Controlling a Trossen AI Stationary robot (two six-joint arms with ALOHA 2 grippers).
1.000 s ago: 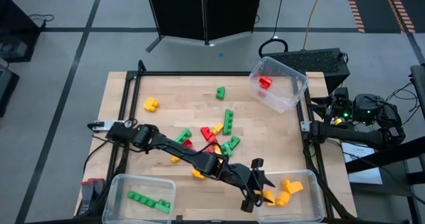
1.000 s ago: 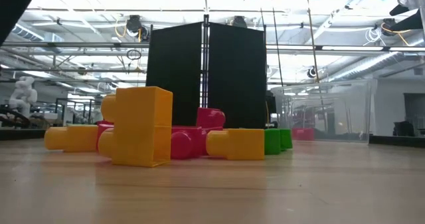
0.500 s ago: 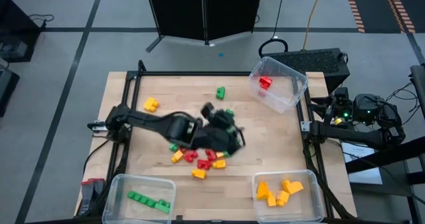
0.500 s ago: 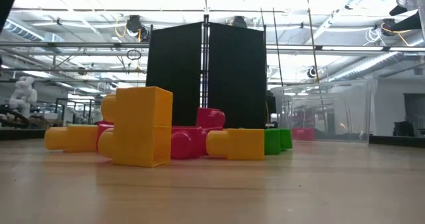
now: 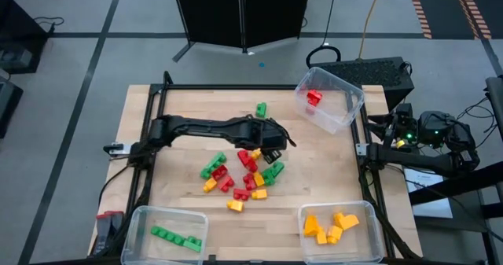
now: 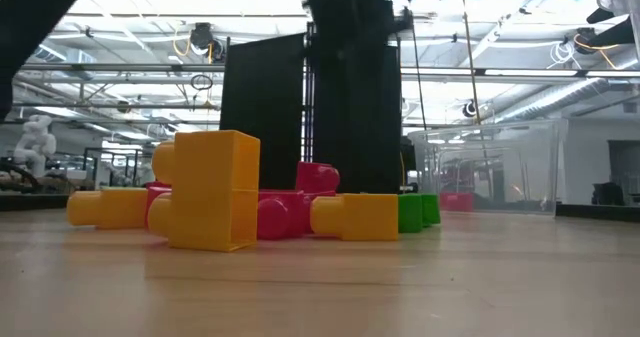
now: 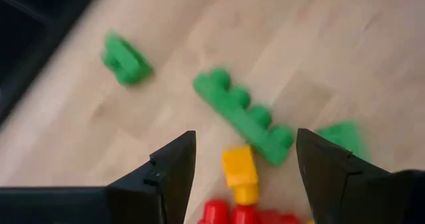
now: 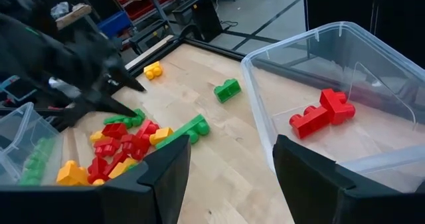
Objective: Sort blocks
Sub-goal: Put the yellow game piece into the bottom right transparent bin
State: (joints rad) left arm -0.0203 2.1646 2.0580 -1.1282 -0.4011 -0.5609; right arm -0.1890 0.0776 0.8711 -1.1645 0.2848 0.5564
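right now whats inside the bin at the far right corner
Two red blocks lie joined or touching on the floor of the clear bin; the right wrist view shows them too. No other block shows inside, and nothing covers it.

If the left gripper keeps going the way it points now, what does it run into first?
Most likely the long green block on the table. The open left gripper is empty and looks down over it, with a small yellow block nearer between the fingers. Depth is unclear, so the yellow one could come first.

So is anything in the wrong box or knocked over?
No, the clear plastic bins each hold one colour: red bricks, green bricks, yellow-orange bricks. The open left gripper hovers over the unsorted mixed pile.
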